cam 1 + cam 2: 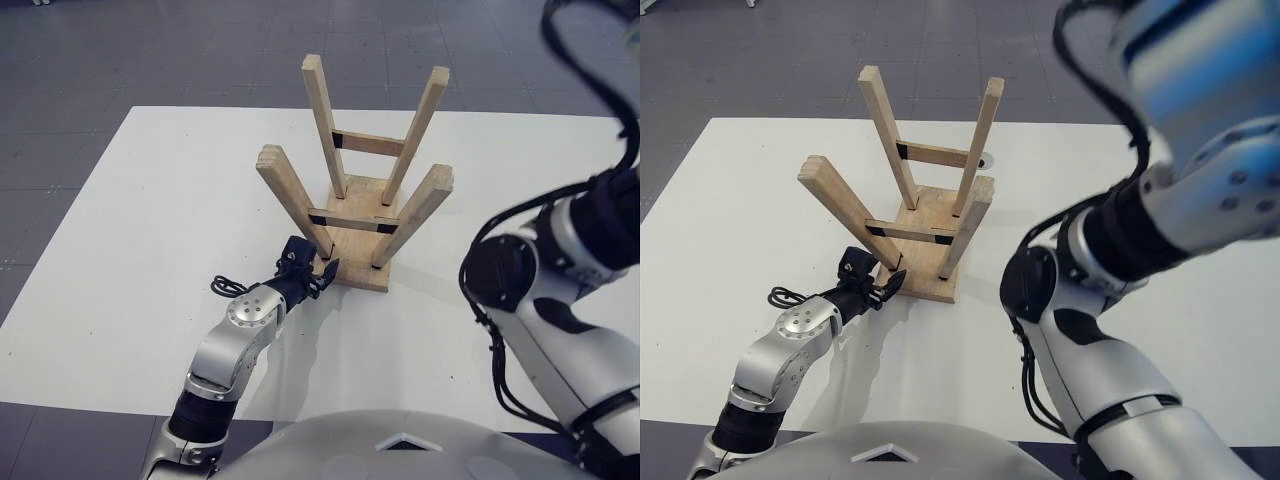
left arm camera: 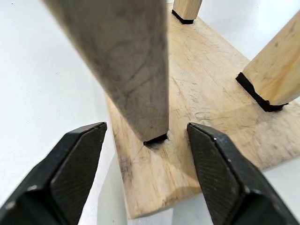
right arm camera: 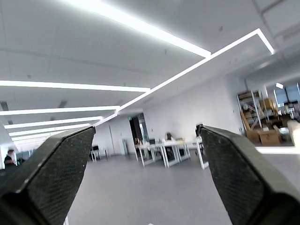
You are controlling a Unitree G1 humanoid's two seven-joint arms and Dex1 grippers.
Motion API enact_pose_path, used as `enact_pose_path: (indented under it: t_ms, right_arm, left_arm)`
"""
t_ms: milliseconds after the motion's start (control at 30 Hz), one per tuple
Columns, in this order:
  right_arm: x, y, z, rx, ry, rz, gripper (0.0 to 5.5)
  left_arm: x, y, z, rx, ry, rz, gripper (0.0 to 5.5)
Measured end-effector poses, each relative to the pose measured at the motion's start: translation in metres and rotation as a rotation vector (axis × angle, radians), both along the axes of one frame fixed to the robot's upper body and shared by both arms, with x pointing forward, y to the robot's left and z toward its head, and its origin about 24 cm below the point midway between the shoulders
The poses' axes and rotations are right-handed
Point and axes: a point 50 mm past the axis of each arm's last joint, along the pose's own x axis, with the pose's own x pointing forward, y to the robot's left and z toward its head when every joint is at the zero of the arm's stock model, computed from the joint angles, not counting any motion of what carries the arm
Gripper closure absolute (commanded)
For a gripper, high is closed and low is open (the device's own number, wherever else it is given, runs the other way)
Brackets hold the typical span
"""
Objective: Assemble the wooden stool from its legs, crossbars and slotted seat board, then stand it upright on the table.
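The pale wooden stool [image 1: 362, 195] is upside down on the white rectangular table [image 1: 150, 200]. Its flat seat board [image 1: 925, 265] lies on the surface and its 4 square legs [image 1: 325, 120] splay upward. 2 short crossbars [image 1: 370, 143] with black-taped ends join the legs in pairs, 1 at the far side and 1 at the near side.

The left gripper [image 1: 322, 272] sits low at the board's near-left corner. Its black fingers [image 2: 77, 164] are spread apart on either side of the near-left leg [image 2: 126, 61], where it enters its slot, and they do not touch it. 1 finger hangs over bare table just beside the board's edge, the other over the board.

Bare white surface runs from the stool to the table's left edge and to its near edge. The right arm [image 1: 560, 300] hangs over the right side. The right gripper [image 3: 147, 131] points up toward ceiling lights, its fingers wide apart with nothing between them.
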Motion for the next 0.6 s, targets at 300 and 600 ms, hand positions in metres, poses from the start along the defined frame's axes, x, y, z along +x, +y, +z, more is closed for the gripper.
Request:
enact_pose_path:
  t_ms: [300,600]
  right_arm:
    - [-0.013,0.002,-0.162,-0.629,0.428,0.038,1.4]
    - [0.02,0.01,-0.147,-0.518,0.504,0.055,1.4]
  left_arm:
    - [0.003,-0.001,0.007,-0.014,-0.047,-0.002,2.32]
    - [0.002,-0.001,-0.003,-0.023,-0.001,0.033,2.32]
